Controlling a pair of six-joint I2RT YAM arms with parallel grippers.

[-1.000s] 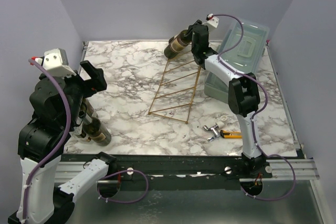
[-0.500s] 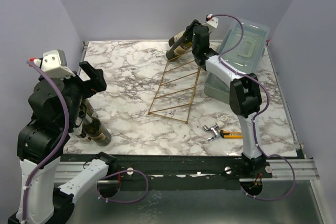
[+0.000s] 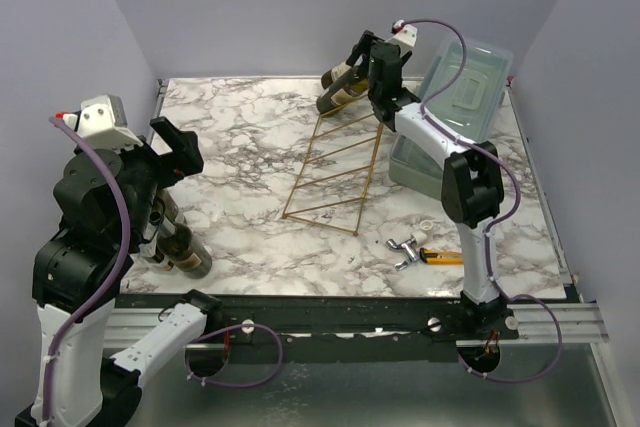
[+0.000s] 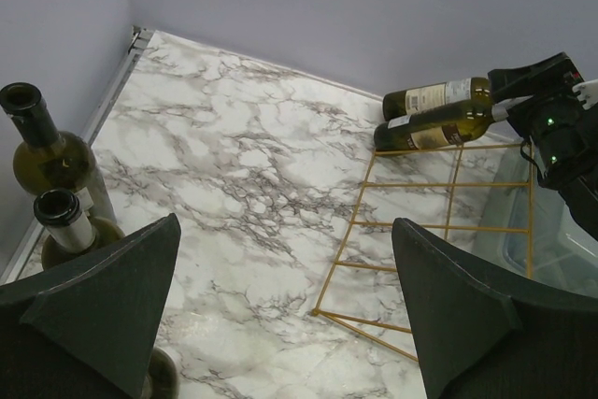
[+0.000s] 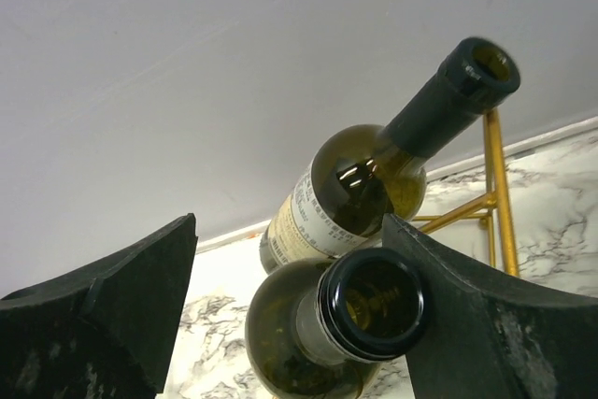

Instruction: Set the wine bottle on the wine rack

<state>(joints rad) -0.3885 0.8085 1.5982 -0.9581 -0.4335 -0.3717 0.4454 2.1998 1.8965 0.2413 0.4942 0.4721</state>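
**Bottle on the rack's top, right claw spread at its neck**

At far left, three upright bottles (image 4: 42,142) stand beside the left gripper (image 4: 285,221), whose fingers are wide apart with nothing between them. In the middle leans the gold wine rack (image 4: 448,228). The wine bottle (image 4: 434,126) lies along its top rung, just under a second bottle (image 4: 434,96). The right gripper (image 5: 290,220) is spread around the wine bottle's mouth. It seems not to be pinching, though one finger may touch.
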